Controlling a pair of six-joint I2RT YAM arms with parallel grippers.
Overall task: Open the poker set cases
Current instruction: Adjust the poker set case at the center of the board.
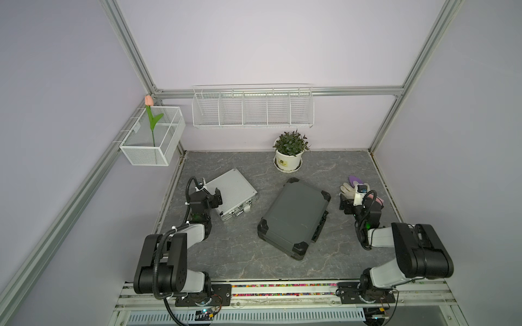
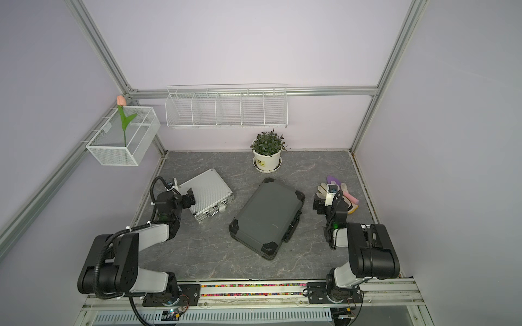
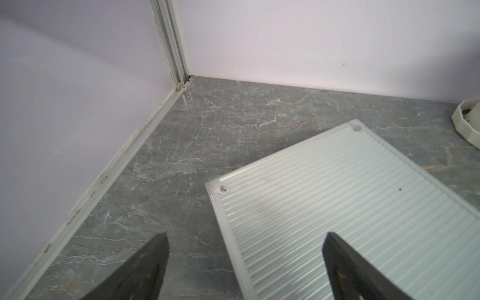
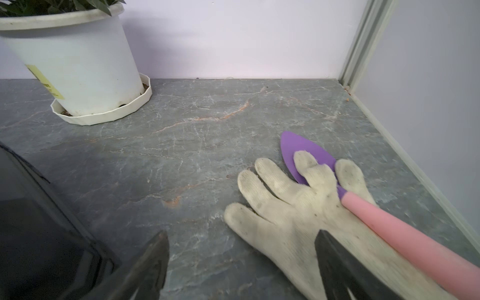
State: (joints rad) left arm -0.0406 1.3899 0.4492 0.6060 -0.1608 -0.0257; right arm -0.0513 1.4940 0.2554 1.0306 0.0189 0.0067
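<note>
Both poker set cases lie shut on the grey marble table. The small silver ribbed case (image 1: 231, 194) (image 2: 207, 194) sits at the left, its metal latches facing the front. My left gripper (image 1: 211, 195) (image 3: 246, 233) hovers open over that case's left edge (image 3: 350, 207), one finger above the table and the other above the ribbed lid. The larger dark grey case (image 1: 293, 214) (image 2: 267, 217) with black corners lies in the middle. My right gripper (image 1: 354, 201) (image 4: 241, 232) is open to its right, holding nothing. Only a corner of the dark case (image 4: 31, 220) shows in the right wrist view.
A white work glove (image 1: 348, 189) (image 4: 298, 213) and a purple trowel with a pink handle (image 4: 389, 220) lie under the right gripper. A potted plant (image 1: 289, 153) stands at the back. Wire baskets (image 1: 252, 108) hang on the walls, one holding a tulip (image 1: 152, 118).
</note>
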